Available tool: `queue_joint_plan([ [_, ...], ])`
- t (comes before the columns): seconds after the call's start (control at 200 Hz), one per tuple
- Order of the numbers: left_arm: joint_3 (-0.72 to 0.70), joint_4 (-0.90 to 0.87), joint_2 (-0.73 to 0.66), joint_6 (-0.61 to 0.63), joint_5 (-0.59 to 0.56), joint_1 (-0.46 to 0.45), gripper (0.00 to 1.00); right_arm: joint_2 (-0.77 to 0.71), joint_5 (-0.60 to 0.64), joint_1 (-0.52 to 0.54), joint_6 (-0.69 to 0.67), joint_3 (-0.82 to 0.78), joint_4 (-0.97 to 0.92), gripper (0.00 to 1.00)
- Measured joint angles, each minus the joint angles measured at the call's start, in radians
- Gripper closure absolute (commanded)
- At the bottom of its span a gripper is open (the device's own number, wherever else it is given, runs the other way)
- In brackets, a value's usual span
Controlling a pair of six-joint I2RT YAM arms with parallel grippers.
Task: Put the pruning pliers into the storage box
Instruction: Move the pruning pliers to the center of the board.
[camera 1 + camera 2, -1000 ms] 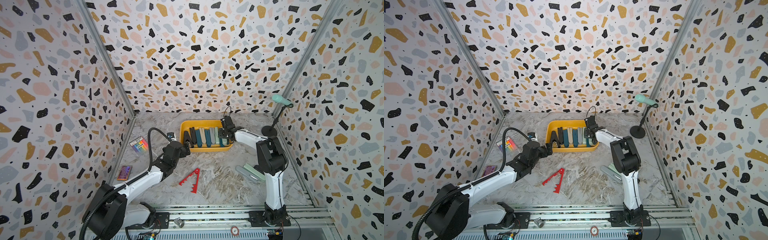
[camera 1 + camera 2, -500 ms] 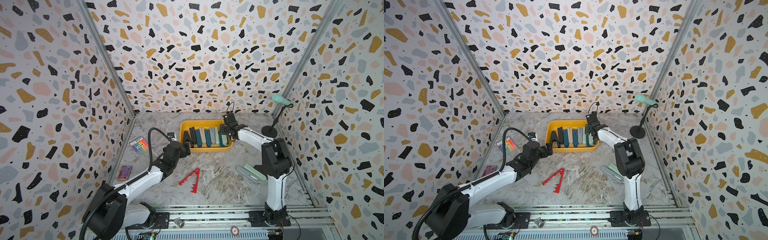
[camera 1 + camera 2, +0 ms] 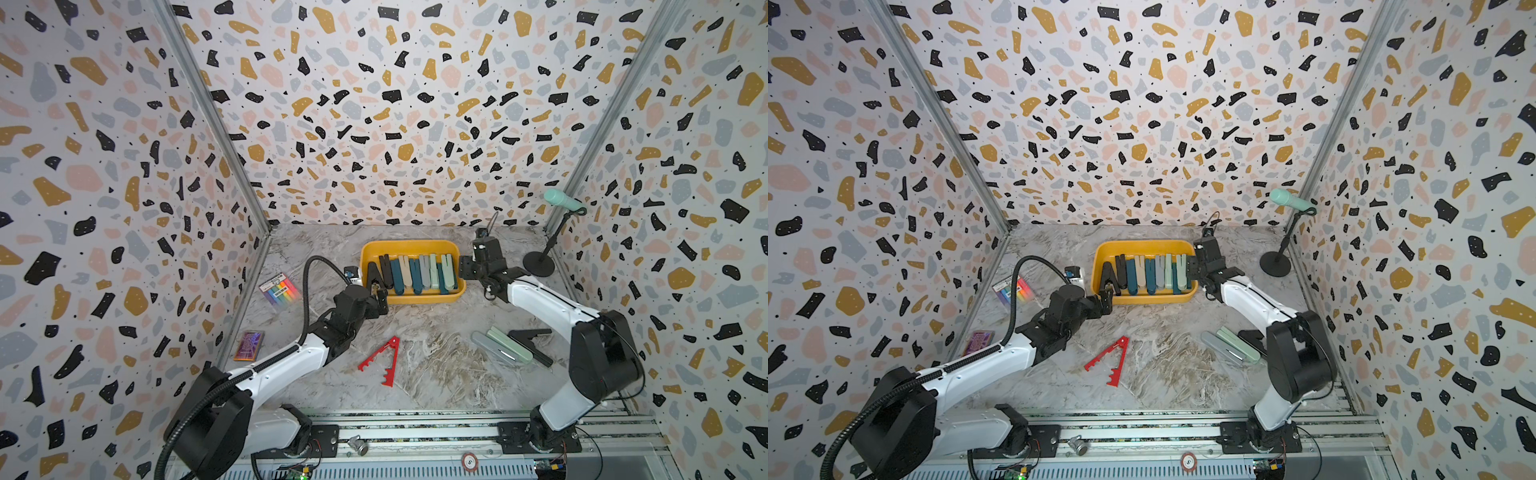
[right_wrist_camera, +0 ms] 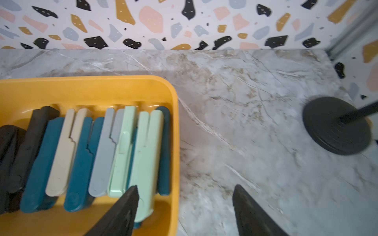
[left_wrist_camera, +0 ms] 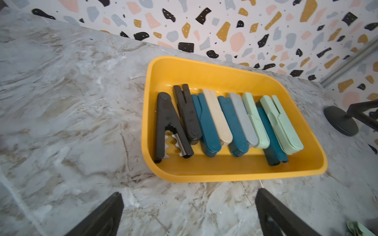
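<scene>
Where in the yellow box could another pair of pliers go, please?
Inside the storage box, a bare strip runs along the near wall, in front of the row of pruning pliers; a thinner one along the far wall. The row itself is packed.

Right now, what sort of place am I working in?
Probably a robot test booth rather than a home or workshop: patterned walls box in a small marble-look tabletop, a metal rail runs along its front edge, and a microphone stands in the far corner.
</scene>
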Motion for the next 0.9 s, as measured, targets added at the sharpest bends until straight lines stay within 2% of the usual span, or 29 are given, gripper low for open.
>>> queue_joint_plan([
  [0.185,0.068,0.009,0.061,0.166,0.024,-0.116,0.01,-0.24,-0.014,-0.175,0.024,-0.232,0.047,0.22],
  [0.4,0.268,-0.007,0.238,0.433,0.151,-0.262,0.01,-0.419,-0.059,-0.374,0.066,-0.411,0.063,0.19],
  [0.696,0.621,-0.169,0.591,0.766,0.328,-0.412,0.0,-0.505,-0.192,-0.612,0.106,-0.519,0.068,0.18],
  [0.901,0.771,-0.279,0.77,0.914,0.41,-0.46,0.03,-0.526,-0.257,-0.659,0.117,-0.554,0.07,0.18],
])
